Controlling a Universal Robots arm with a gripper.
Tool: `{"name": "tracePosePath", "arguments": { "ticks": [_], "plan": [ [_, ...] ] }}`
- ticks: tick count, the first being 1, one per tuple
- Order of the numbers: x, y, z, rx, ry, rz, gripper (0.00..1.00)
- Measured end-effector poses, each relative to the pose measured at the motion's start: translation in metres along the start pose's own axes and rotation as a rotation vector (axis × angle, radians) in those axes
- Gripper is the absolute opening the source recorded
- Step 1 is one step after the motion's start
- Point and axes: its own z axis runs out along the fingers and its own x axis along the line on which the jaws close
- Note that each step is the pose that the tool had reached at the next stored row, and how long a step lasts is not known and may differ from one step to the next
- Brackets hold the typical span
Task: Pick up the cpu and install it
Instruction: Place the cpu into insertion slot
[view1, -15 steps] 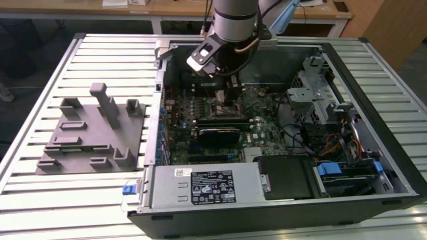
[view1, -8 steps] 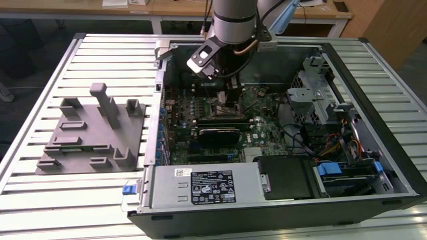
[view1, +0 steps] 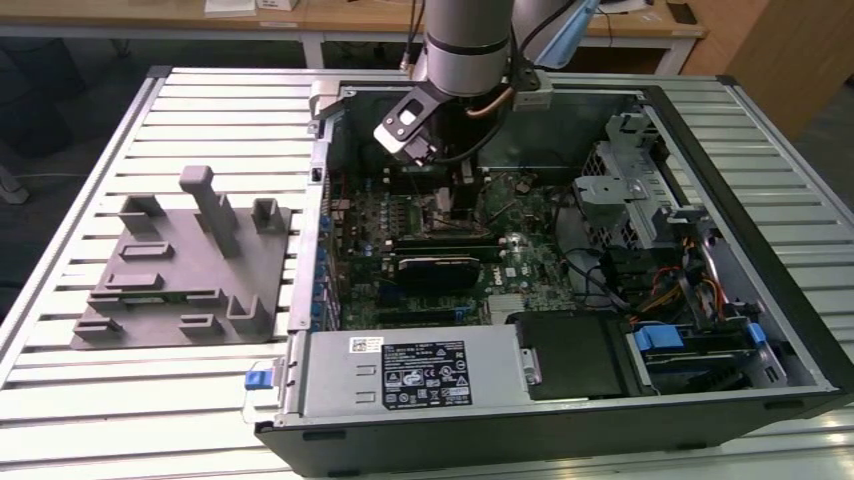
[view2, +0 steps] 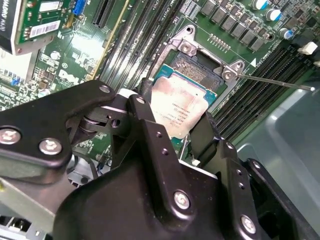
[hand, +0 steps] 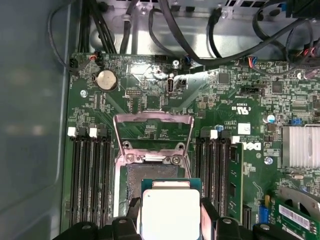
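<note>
My gripper (view2: 176, 127) is clamped on 2 opposite edges of the cpu (hand: 170, 212) - pickup is done. I hold it just above the open socket (hand: 152, 177), not yet seated, I judge - the load plate (hand: 152, 117) is raised. In the exterior view I hang at 12 o'clock of the motherboard (view1: 521, 260).

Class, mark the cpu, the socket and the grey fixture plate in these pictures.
cpu (view2: 177, 107): second wrist view, middle of its silvery top plate.
socket (hand: 150, 171): first wrist view, its dark open bed.
grey fixture plate (view1: 180, 268): exterior view, flat base between posts.
</note>
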Motion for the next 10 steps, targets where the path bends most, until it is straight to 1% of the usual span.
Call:
{"name": "tracePosePath", "arguments": {
  "ticks": [6,10],
  "plan": [
    [0.0030,-0.0002,0.0055,0.0004,-0.0013,0.006,0.54],
    [0.0054,-0.0003,0.0098,0.0021,-0.0040,0.010,0.54]
  ]
}}
